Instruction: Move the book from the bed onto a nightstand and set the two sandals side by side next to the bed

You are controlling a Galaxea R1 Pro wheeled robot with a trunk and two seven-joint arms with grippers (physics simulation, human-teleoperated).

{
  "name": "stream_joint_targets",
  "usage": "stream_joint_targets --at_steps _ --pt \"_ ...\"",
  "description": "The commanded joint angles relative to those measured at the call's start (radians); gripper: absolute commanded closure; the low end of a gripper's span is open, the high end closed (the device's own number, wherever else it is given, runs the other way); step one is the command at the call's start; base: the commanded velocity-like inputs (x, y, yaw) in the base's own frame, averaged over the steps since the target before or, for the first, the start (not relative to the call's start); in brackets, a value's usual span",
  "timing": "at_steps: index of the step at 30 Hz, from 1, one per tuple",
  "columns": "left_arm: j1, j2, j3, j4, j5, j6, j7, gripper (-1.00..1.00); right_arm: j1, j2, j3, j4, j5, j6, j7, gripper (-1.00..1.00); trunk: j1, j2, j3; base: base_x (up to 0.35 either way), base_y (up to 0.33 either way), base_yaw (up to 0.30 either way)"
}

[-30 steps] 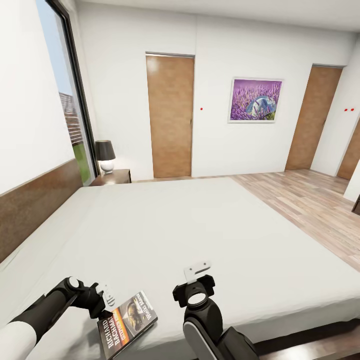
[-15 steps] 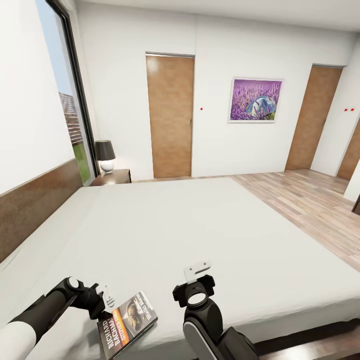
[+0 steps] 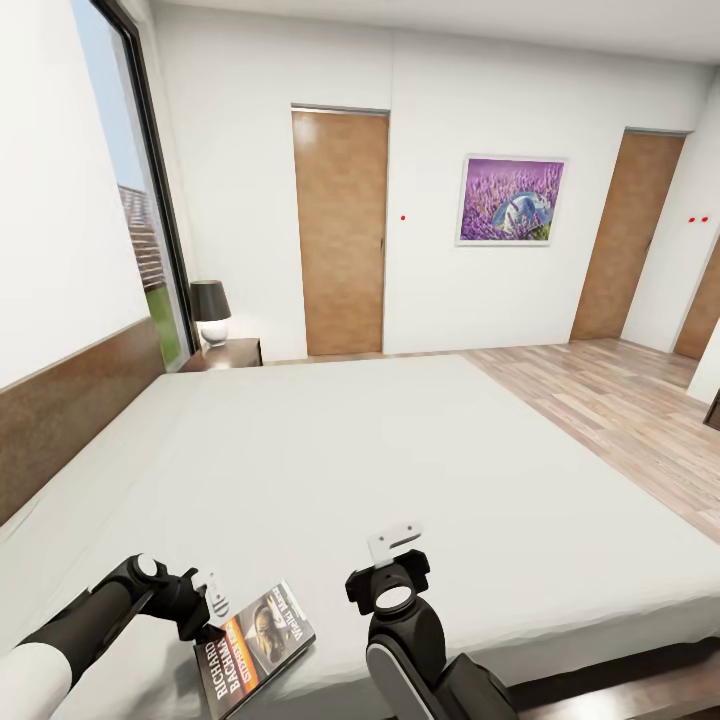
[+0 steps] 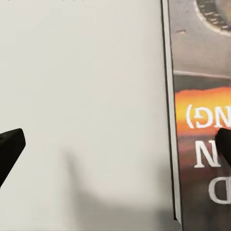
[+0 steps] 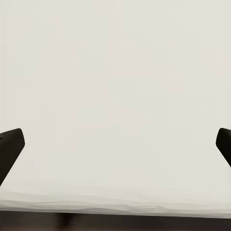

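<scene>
The book [image 3: 257, 645], dark with an orange band and white "RICHARD BACHMAN" lettering, lies flat on the bed [image 3: 380, 470] near its front left corner. My left gripper [image 3: 207, 612] hovers at the book's left edge. In the left wrist view the left gripper [image 4: 115, 147] is open: one fingertip [image 4: 9, 149] is over bare mattress, the other over the book's cover [image 4: 202, 115]. My right gripper [image 5: 115, 144] is open over bare mattress near the bed's edge, to the right of the book. A nightstand [image 3: 228, 353] stands at the bed's far left corner. The sandals are out of view.
A black-shaded lamp [image 3: 210, 311] stands on the nightstand. The brown headboard [image 3: 70, 415] runs along the bed's left, under a tall window [image 3: 130, 200]. Wood-plank floor [image 3: 620, 410] lies to the right. Two brown doors [image 3: 342, 232] and a lavender picture [image 3: 511, 200] are on the far wall.
My left gripper has dipped very slightly at the book's edge. The right arm and the view have not moved.
</scene>
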Motion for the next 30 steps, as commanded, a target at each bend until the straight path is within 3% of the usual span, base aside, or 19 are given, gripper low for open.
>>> stream_joint_targets --at_steps 1,8,30 --pt "0.001 0.001 -0.005 0.012 -0.011 0.011 -0.005 -1.0 -0.001 0.0 0.001 -0.001 -0.009 0.004 -0.01 -1.0 0.0 0.0 -0.001 0.0 0.0 0.0" --pt "0.001 0.0 -0.003 0.009 -0.062 0.01 -0.008 -1.0 -0.001 0.0 0.001 -0.001 -0.008 0.004 -0.01 -1.0 0.0 0.0 -0.001 0.0 0.0 0.0" --pt "0.0 0.001 0.004 0.007 -0.077 0.009 -0.016 -1.0 -0.001 0.0 0.001 0.001 -0.008 0.004 -0.01 -1.0 0.0 0.0 -0.001 0.0 0.0 0.0"
